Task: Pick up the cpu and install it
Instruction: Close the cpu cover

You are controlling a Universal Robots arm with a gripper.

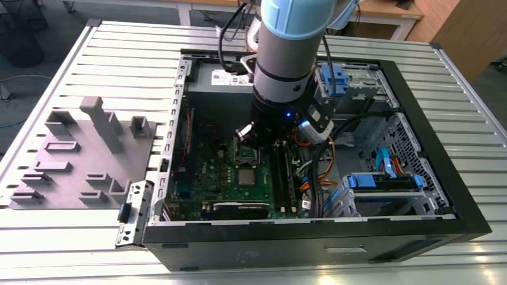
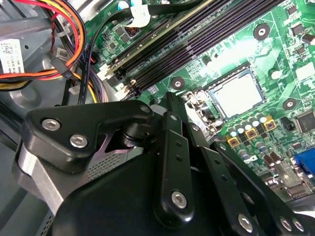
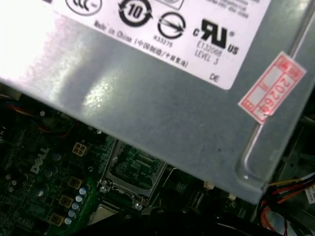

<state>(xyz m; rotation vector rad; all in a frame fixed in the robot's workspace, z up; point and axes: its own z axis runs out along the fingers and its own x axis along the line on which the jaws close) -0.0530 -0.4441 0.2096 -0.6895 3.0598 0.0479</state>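
A ribbed, pale metal work table [image 1: 119, 53] spans the exterior view, catching bright glare along its near edge. Beyond it stand a light wooden desk [image 1: 380, 15] and a wooden cabinet panel [image 1: 463, 29] on a grey floor [image 1: 56, 12] crossed by a cable.

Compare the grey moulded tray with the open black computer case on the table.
The grey moulded tray is pale and low, with raised blocks and pockets; the black computer case is a dark, high-walled box. The case holds a green motherboard and cables; the tray shows only its own moulded shapes. The tray lies at the exterior view's left, the case at its right. Both rest on the slatted metal table.
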